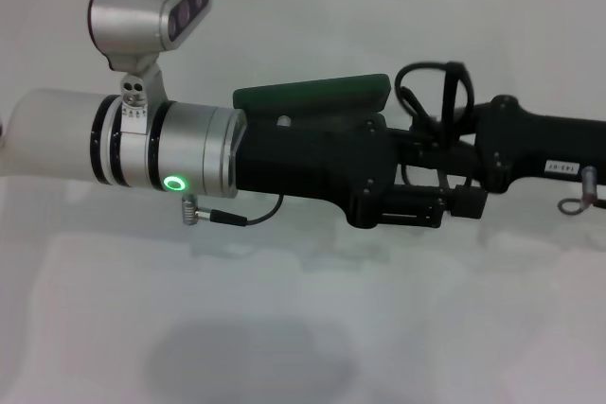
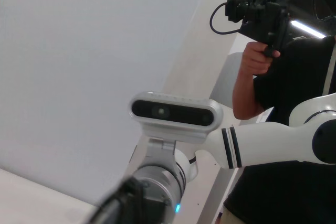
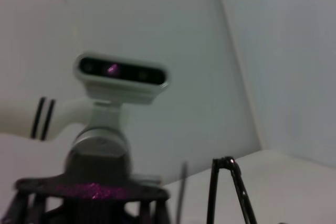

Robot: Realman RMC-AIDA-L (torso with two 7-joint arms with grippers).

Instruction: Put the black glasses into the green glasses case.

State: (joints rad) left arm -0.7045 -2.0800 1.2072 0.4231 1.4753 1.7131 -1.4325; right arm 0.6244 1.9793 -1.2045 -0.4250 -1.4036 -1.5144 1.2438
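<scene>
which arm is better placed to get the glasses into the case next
Probably right: the black glasses sit at the right hand tip, beside the green glasses case. The left hand lies across the case's front, partly hiding it.

The dark green hard glasses case (image 1: 317,94) shows only as a strip of lid above the left arm's black forearm — the rest is hidden behind it. The thin black wire-frame glasses (image 1: 445,92) are partly masked by the 2 grippers meeting there. The left gripper (image 1: 402,207) and the right gripper (image 1: 454,163) overlap, so neither one's fingers can be read. In the right wrist view, a thin black wire loop (image 3: 226,182) — possibly the glasses — runs off the edge.
</scene>
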